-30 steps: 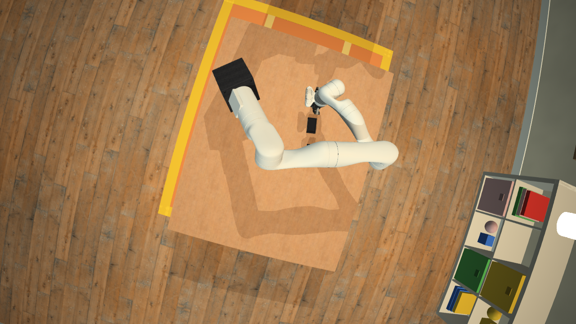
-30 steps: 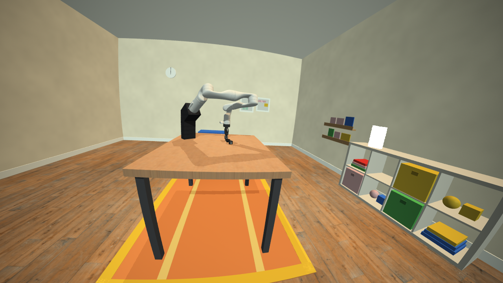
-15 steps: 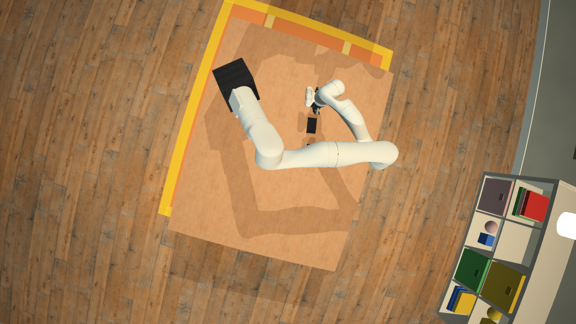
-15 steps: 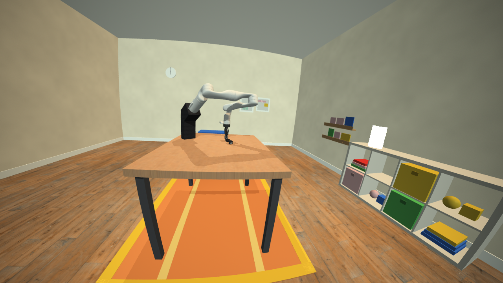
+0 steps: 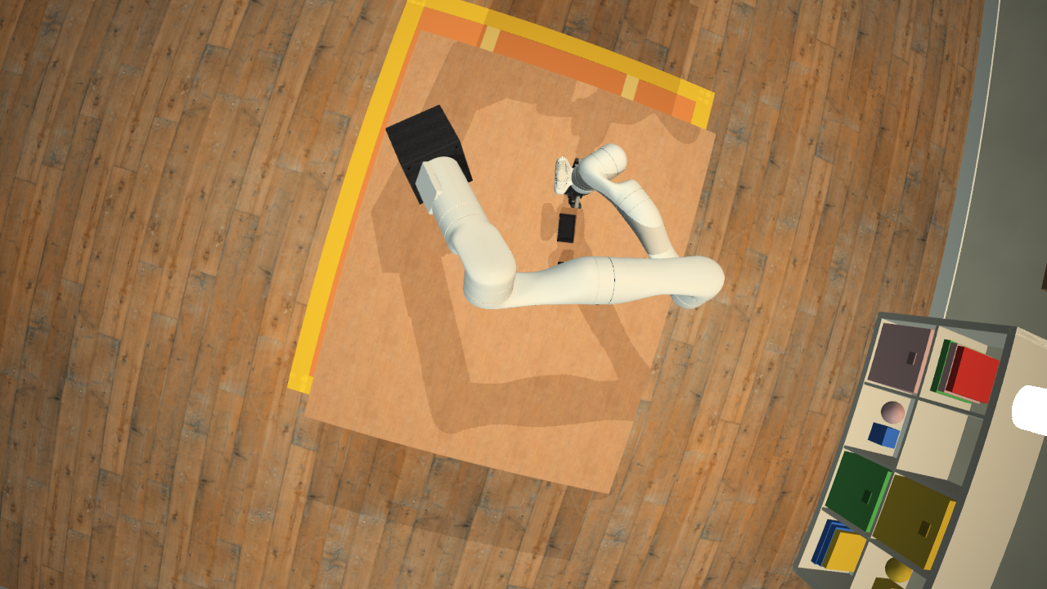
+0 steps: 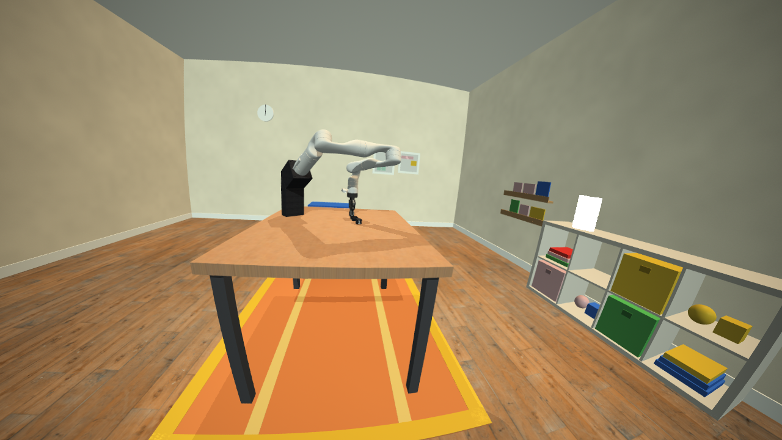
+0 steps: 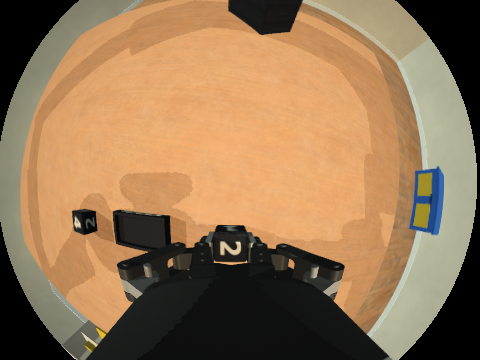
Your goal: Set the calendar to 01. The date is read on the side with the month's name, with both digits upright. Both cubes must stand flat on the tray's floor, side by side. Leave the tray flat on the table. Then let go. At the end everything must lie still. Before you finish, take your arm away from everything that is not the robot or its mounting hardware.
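Gripping one cube (image 7: 230,250), the gripper (image 5: 576,202) (image 6: 352,216) (image 7: 230,240) could turn it wrongly or catch the tray's rim (image 5: 559,227) (image 7: 142,214) if misaligned.
Its readable face says 2; the loose cube (image 5: 560,263) (image 6: 358,221) (image 7: 84,221), beyond the tray, shows 2 and apparently 4. No month name is legible.

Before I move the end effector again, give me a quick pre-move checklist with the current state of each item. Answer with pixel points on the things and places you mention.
1. Cube with a 2 (image 7: 230,249) seated between the end effector's (image 7: 230,246) fingers: ok, one on each side.
2. Tray (image 5: 566,227) (image 7: 142,230) free to receive cubes: ok, nothing in it.
3. Tray flat on the table: ok, as far as the views show.
4. Second cube (image 7: 84,222) in the tray: not ok, it sits on the table beyond the tray.
5. Held cube's digit fit for 01: cannot tell, its far faces are hidden.
6. Month's name located: cannot tell, not legible in any view.
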Robot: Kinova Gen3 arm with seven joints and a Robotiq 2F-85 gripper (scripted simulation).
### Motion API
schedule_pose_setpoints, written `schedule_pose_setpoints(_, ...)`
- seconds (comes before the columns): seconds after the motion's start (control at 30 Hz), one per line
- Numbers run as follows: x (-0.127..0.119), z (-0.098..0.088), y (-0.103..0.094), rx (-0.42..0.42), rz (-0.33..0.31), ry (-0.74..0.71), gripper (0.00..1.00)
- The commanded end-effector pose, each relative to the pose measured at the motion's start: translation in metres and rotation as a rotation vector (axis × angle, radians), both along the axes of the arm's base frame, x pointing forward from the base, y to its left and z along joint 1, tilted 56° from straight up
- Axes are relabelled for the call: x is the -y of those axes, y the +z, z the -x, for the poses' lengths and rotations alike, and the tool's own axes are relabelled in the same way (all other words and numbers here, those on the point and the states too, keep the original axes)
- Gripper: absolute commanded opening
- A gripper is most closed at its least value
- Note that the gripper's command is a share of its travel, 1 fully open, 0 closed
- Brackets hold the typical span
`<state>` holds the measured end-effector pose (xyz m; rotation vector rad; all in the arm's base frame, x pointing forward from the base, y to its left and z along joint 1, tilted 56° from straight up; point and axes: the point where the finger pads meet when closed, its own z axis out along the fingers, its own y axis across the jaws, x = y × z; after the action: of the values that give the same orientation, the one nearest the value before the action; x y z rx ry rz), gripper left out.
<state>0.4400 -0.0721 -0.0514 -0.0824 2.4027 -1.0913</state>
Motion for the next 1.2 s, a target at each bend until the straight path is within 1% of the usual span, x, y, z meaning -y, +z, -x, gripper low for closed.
schedule_pose_setpoints(0.0,-0.0008,-0.0002,0.0002,0.000,-0.001,0.001,0.28)
schedule_pose_setpoints(0.63,-0.0008,-0.0002,0.0002,0.000,-0.001,0.001,0.28)
schedule_pose_setpoints(0.67,-0.0008,-0.0002,0.0002,0.000,-0.001,0.001,0.32)
schedule_pose_setpoints(0.73,-0.0008,-0.0002,0.0002,0.000,-0.001,0.001,0.32)
schedule_pose_setpoints(0.77,-0.0008,-0.0002,0.0002,0.000,-0.001,0.001,0.36)
schedule_pose_setpoints(0.9,-0.0008,-0.0002,0.0002,0.000,-0.001,0.001,0.36)
schedule_pose_setpoints(0.93,-0.0008,-0.0002,0.0002,0.000,-0.001,0.001,0.40)
schedule_pose_setpoints(1.0,-0.0008,-0.0002,0.0002,0.000,-0.001,0.001,0.40)
schedule_pose_setpoints(1.03,-0.0008,-0.0002,0.0002,0.000,-0.001,0.001,0.44)
schedule_pose_setpoints(1.1,-0.0008,-0.0002,0.0002,0.000,-0.001,0.001,0.44)
schedule_pose_setpoints(1.13,-0.0008,-0.0002,0.0002,0.000,-0.001,0.001,0.48)
schedule_pose_setpoints(1.17,-0.0008,-0.0002,0.0002,0.000,-0.001,0.001,0.48)
